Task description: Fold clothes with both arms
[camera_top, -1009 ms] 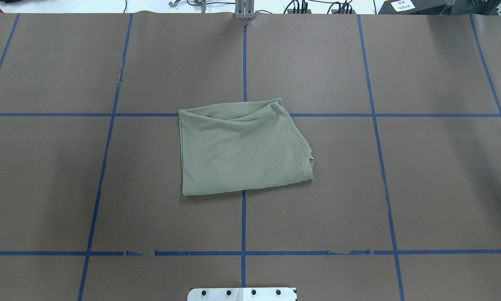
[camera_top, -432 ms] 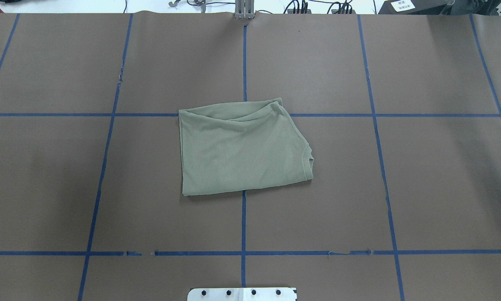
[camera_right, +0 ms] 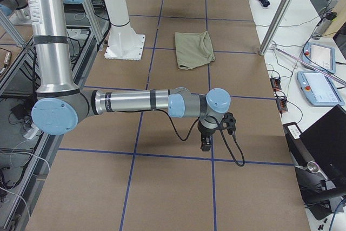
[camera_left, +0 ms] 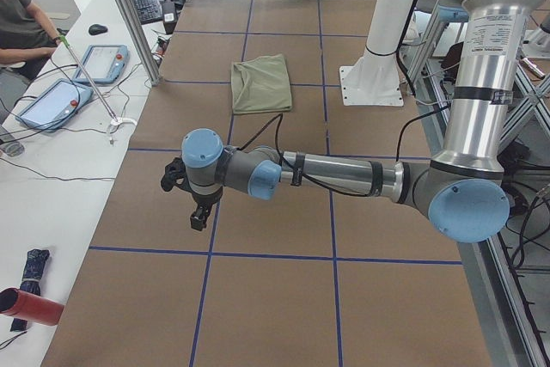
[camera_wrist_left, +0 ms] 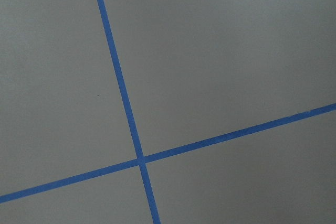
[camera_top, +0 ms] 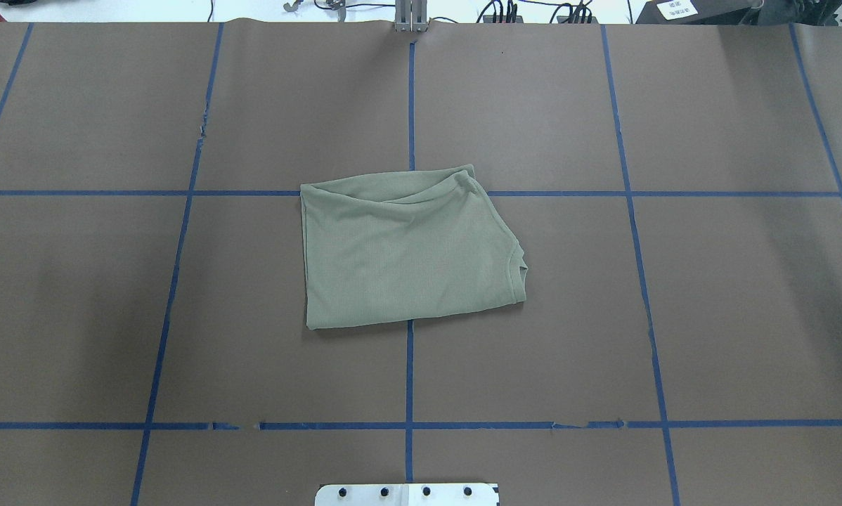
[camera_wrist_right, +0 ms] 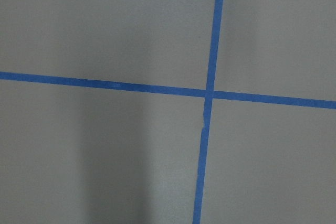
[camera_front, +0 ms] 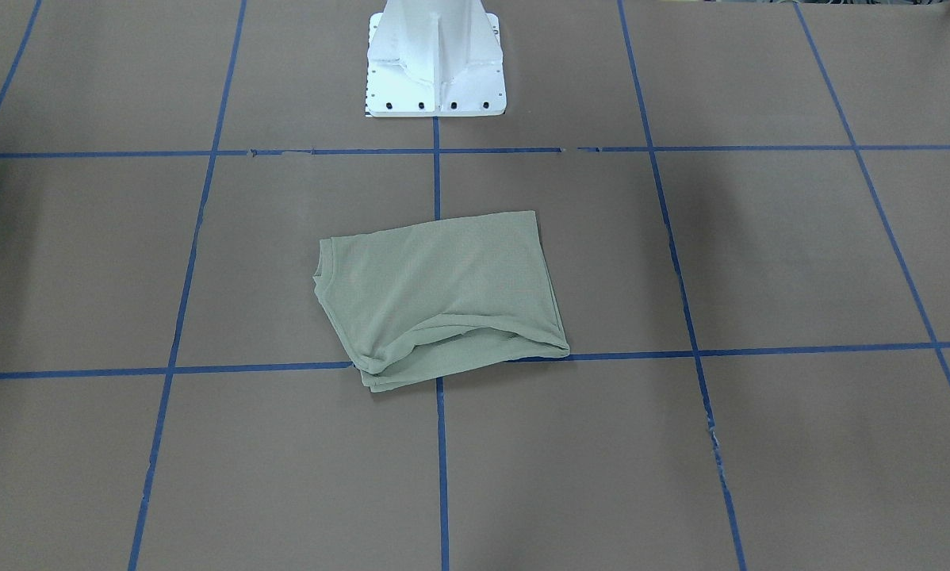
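The sage-green shirt (camera_top: 407, 253) lies folded into a rough rectangle at the table's centre, its ribbed neck edge toward the overhead view's right. It also shows as the clothes (camera_front: 443, 293), the shirt (camera_left: 260, 83) and the shirt (camera_right: 193, 50). Neither arm touches it. My left gripper (camera_left: 198, 217) hangs over bare table near the table's left end, fingers pointing down. My right gripper (camera_right: 205, 143) hangs the same way near the right end. Both show only in the side views, so I cannot tell whether they are open or shut. The wrist views show only brown table and blue tape.
The white pedestal base (camera_front: 435, 79) stands behind the shirt. Blue tape lines grid the brown table (camera_top: 604, 316). A person (camera_left: 21, 23) sits at a side desk with control tablets (camera_left: 51, 100). More tablets (camera_right: 319, 87) and a metal post (camera_right: 278, 14) flank the right end.
The shirt lies unchanged. Both my grippers have moved a little, and a faint shadow on the table's left side has shifted.
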Tool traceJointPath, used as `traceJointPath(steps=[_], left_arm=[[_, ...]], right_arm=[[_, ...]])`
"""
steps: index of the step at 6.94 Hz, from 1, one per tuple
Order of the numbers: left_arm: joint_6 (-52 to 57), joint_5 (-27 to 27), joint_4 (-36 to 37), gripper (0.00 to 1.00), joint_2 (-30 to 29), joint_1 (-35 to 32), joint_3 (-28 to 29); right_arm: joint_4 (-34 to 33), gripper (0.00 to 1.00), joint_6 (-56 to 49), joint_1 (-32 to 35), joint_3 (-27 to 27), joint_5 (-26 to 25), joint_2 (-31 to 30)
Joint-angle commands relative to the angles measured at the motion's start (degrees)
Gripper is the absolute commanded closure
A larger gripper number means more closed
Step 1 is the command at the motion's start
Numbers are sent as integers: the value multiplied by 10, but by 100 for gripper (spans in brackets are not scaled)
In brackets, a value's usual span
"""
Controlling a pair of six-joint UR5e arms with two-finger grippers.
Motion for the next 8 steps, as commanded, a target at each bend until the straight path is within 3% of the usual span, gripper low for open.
traceJointPath(steps=[1, 4, 6, 8], left_arm=[[0, 0, -1, 0, 2, 0, -1], [0, 0, -1, 0, 3, 0, -1], [-1, 3, -1, 0, 4, 0, -1], [-2, 3, 2, 0, 13, -23, 2]], right_arm=[[1, 0, 0, 2, 0, 31, -7], [21, 0, 68, 3, 1, 26, -6], [65, 0, 62, 2, 4, -46, -11], [64, 0, 62, 2, 1, -44, -13]])
